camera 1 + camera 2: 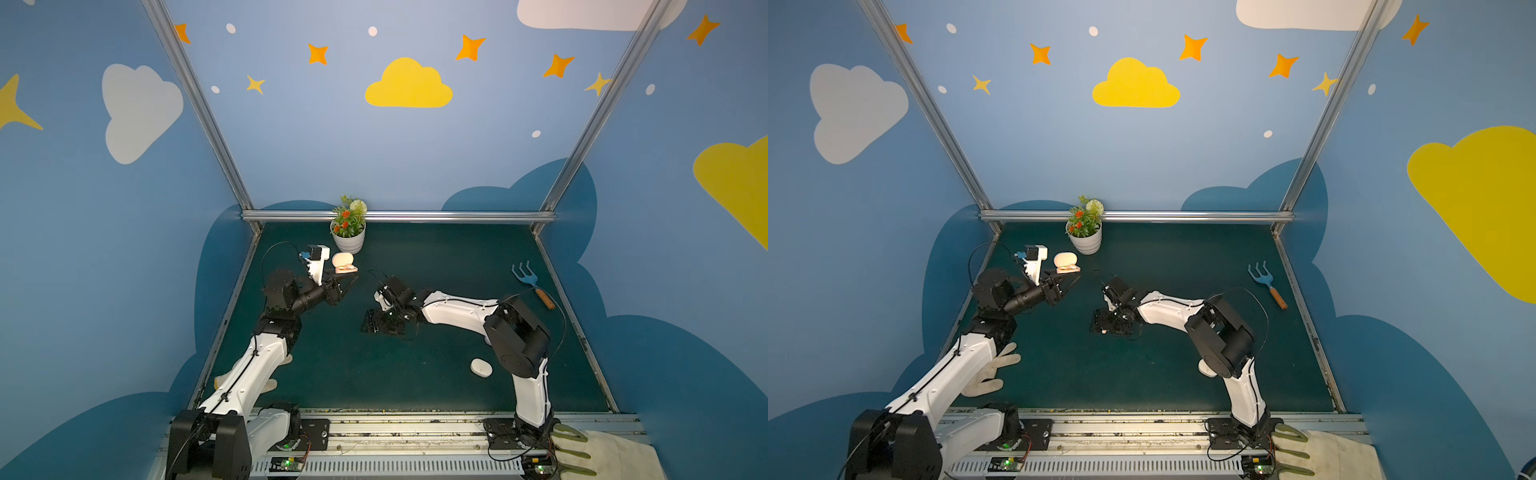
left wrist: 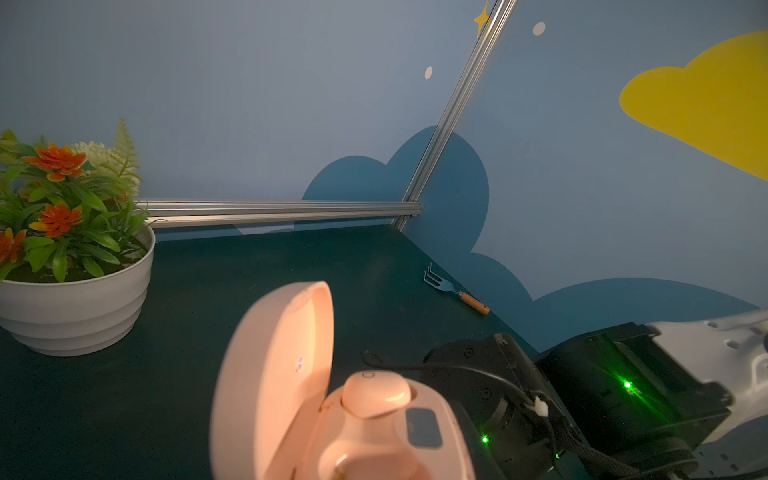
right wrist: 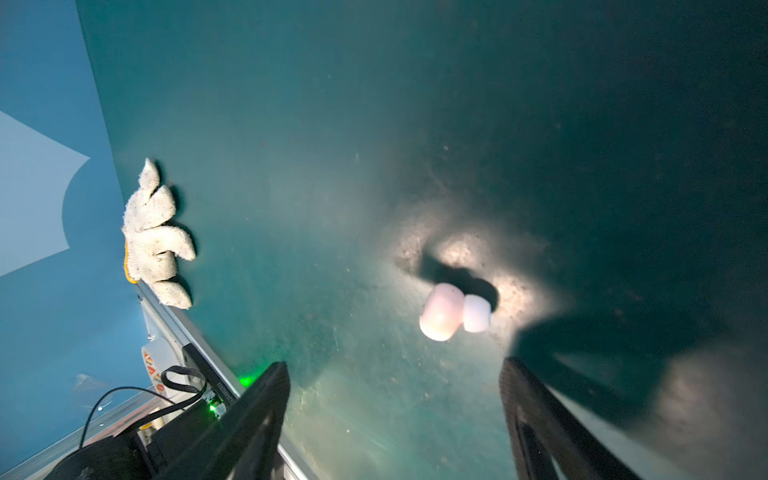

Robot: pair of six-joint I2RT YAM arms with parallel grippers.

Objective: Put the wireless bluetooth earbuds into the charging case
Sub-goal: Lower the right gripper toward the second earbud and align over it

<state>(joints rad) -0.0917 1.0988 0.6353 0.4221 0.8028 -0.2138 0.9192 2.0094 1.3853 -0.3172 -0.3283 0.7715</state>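
Top view: the left gripper is seen clamped on the open case, held at 11 o'clock from the right gripper.
Left wrist: a seated bud is shown in the case.
Right wrist: the loose bud is seen untouched on the mat, ahead of the spread jaws, its tip turned across the gap.

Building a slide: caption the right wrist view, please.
Open right gripper facing a pale pink earbud lying on the green table, knit glove at the edge.
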